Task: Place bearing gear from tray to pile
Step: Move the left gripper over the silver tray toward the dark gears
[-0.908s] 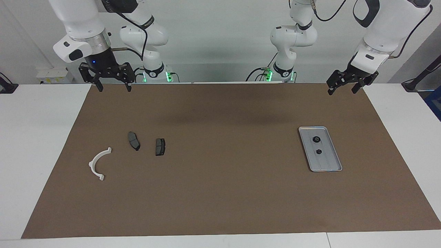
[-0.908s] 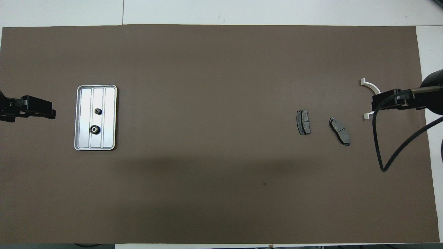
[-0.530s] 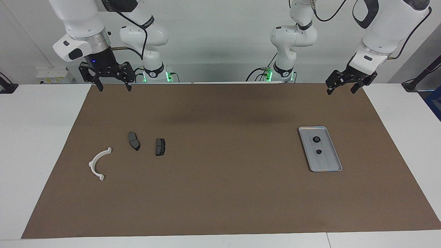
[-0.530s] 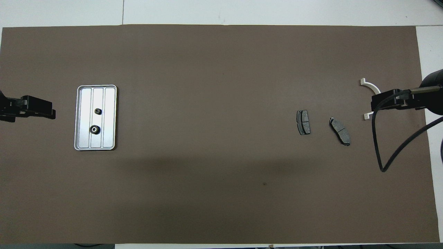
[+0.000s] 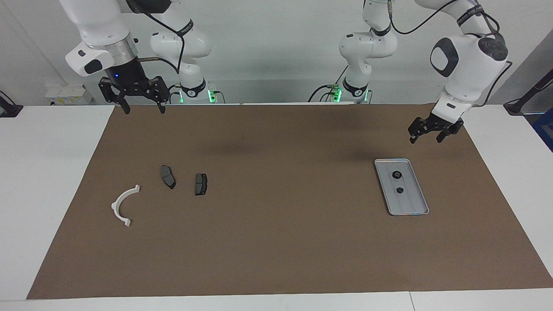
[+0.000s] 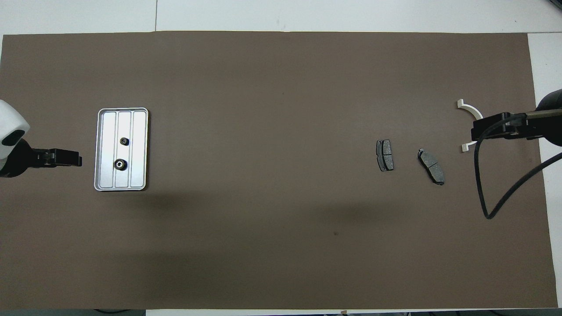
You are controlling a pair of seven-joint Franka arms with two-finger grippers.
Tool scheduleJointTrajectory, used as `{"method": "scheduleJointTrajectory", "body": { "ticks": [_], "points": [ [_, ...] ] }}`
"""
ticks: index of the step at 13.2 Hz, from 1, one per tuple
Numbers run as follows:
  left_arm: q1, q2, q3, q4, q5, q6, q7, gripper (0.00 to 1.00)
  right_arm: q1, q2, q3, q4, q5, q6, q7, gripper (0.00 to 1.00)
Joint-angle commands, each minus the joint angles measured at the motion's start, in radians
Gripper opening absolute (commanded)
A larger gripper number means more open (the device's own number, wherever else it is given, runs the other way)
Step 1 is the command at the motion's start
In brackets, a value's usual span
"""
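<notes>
Two small black bearing gears [image 5: 396,175] [image 5: 400,190] are seen lying in the silver tray [image 5: 412,206] at the left arm's end of the worktop [image 5: 276,242]. The left gripper [image 5: 425,135] is held above the mat beside the tray, jaws apart and empty. The right gripper [image 5: 141,107] is raised, jaws spread and empty, above the mat's edge at the right arm's end, where the pile lies: a white bracket [image 5: 122,205] and two brake pads [image 5: 167,176] [image 5: 201,184].

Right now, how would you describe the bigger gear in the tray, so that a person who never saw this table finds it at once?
On the brown mat, go toward the left arm's end, to the ridged silver tray. Two small dark round gears lie in it, apart. The bearing gear is the one nearer to the robots; it is wider than the other gear and has a pale centre.
</notes>
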Motion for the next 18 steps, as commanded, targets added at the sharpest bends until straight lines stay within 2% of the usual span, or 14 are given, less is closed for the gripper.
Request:
{"method": "scheduleJointTrajectory", "body": {
  "ticks": [1,3,5,16,17,18],
  "points": [
    [0.004,0.110,-0.007,-0.048,-0.003,0.196,0.016,1.00,-0.016,-0.010,0.004,-0.008,0.025,0.020,-0.025,1.00],
    [0.004,0.191,-0.007,-0.056,-0.003,0.287,0.016,1.00,-0.016,-0.010,0.004,-0.008,0.024,0.020,-0.028,1.00],
    [0.002,0.238,-0.007,-0.059,-0.003,0.323,0.015,0.99,-0.016,-0.010,0.003,-0.008,0.024,0.020,-0.026,1.00],
    [-0.047,0.215,-0.008,-0.154,-0.003,0.303,-0.061,0.98,-0.011,-0.017,0.004,-0.015,0.024,0.023,-0.019,1.00],
    [-0.047,0.216,-0.008,-0.154,-0.003,0.303,-0.061,0.94,-0.006,-0.017,0.003,-0.015,0.024,0.027,-0.017,1.00],
    [-0.047,0.215,-0.008,-0.156,-0.003,0.303,-0.061,0.85,-0.005,-0.017,0.004,-0.017,0.024,0.037,-0.014,1.00]
  ]
}}
